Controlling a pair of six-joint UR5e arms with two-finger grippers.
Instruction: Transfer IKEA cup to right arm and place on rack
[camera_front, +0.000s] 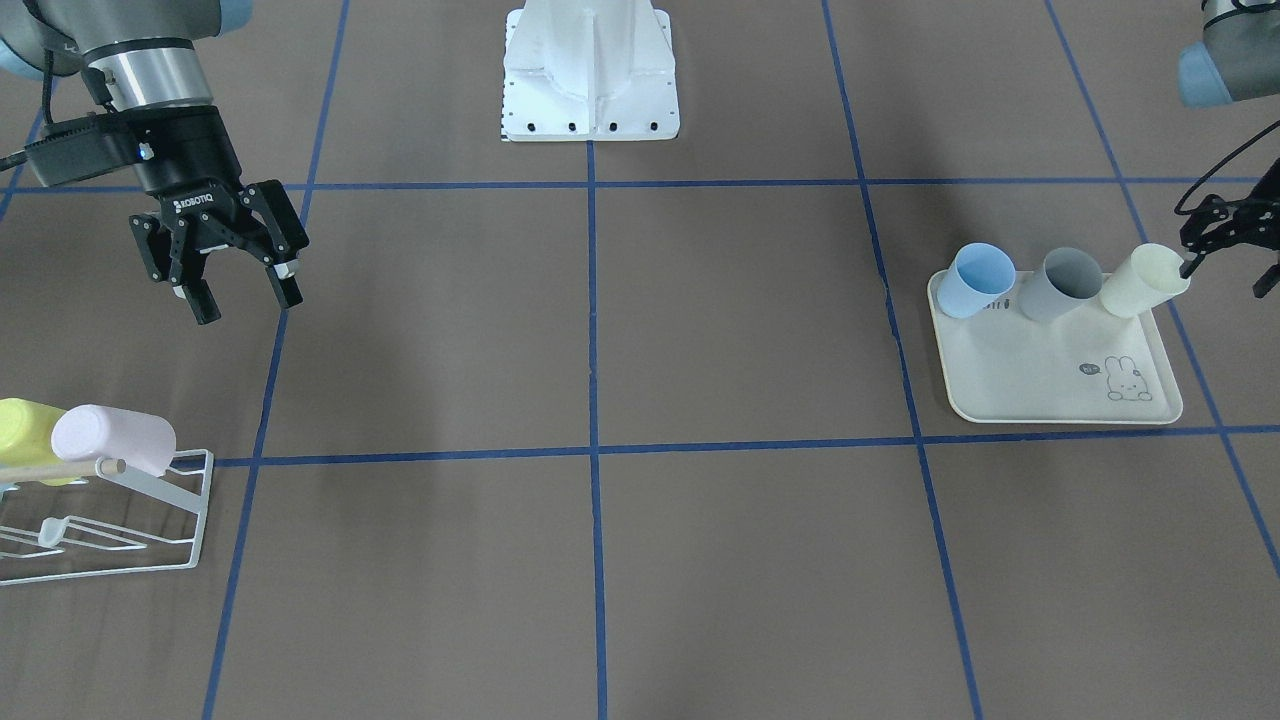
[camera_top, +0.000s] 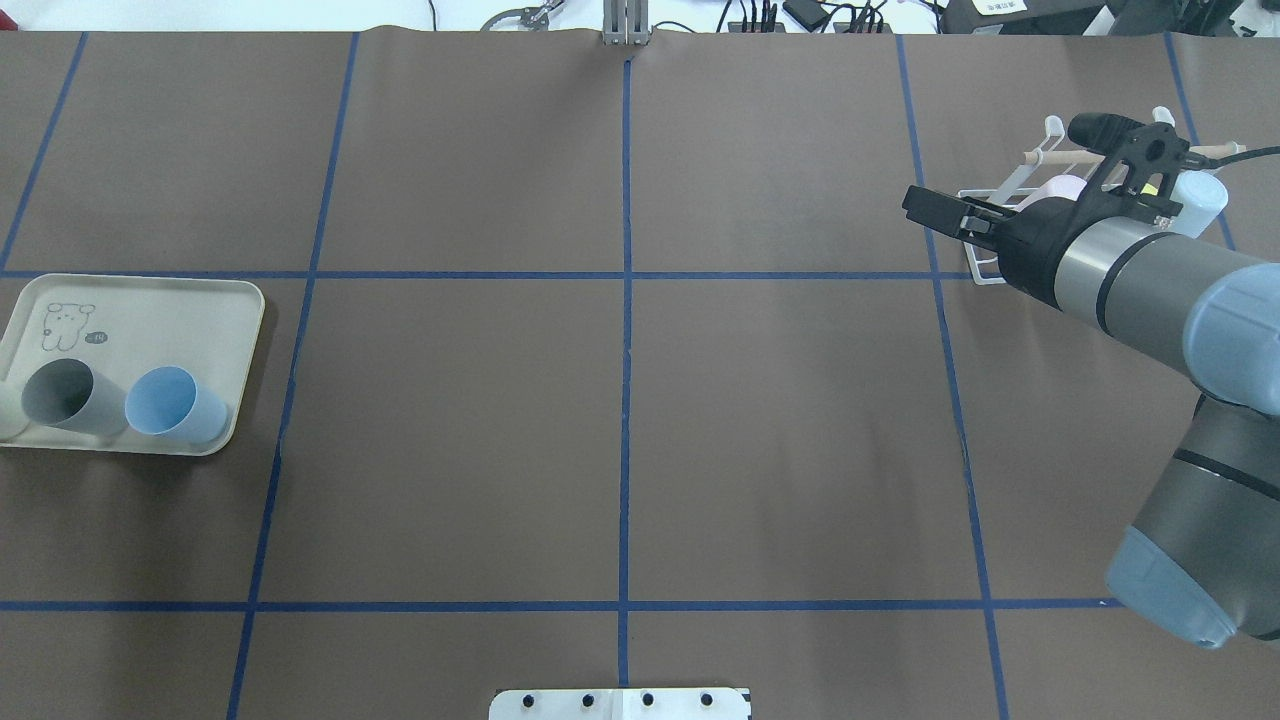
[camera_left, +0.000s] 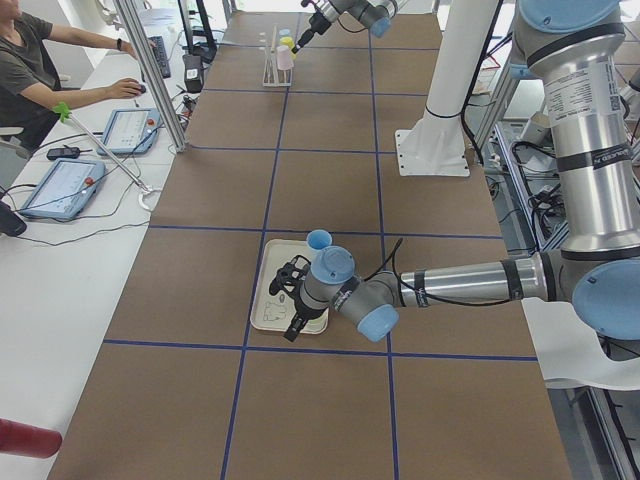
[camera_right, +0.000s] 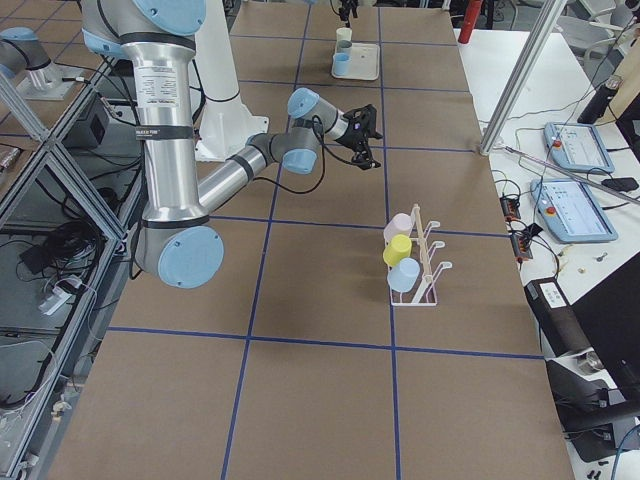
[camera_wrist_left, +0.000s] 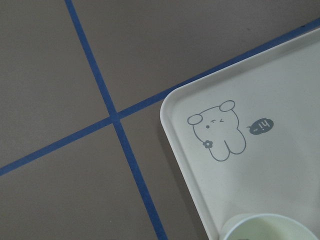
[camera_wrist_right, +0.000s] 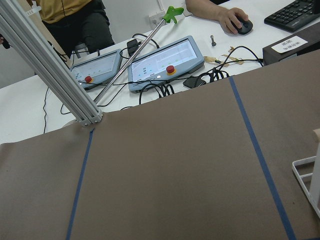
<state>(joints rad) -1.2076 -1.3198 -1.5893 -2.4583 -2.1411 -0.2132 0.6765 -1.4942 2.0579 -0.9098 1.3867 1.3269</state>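
Three cups stand on the cream rabbit-print tray: a blue cup, a grey cup and a cream cup. My left gripper is open at the tray's far corner, with one fingertip at the cream cup's rim; that rim shows at the bottom of the left wrist view. My right gripper is open and empty, held above the table some way from the white wire rack. The rack holds a pink cup and a yellow cup.
A light blue cup also hangs on the rack. The robot's white base stands at the table's middle edge. Operators with tablets and cables sit along the far side. Blue tape lines grid the brown table.
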